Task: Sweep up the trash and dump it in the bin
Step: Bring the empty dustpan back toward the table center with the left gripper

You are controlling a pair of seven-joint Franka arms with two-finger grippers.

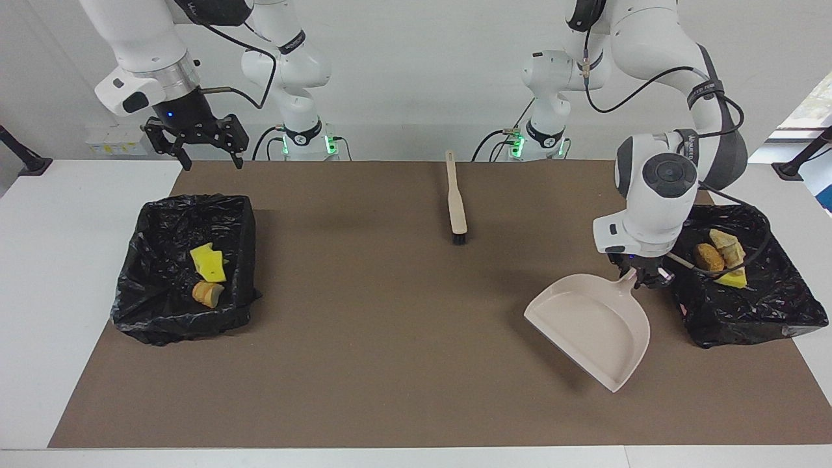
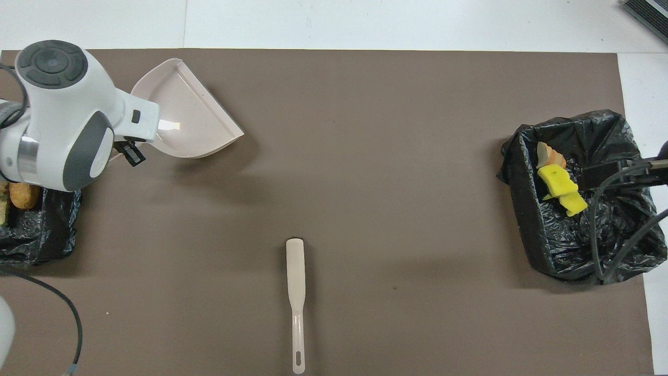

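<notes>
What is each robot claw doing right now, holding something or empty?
Left end effector: closed on the handle of the dustpan, beside a trash bin.
Right end effector: open and empty, over the table near the other bin.

Two arms, glossy white rounded shells with dark grey joint caps and black bands. Black cables looped along outside, strapped near wrists. Silver metal ring above right gripper, black, blue indicator lit. Left gripper black under white wrist housing. Green lights at both bases.
</notes>
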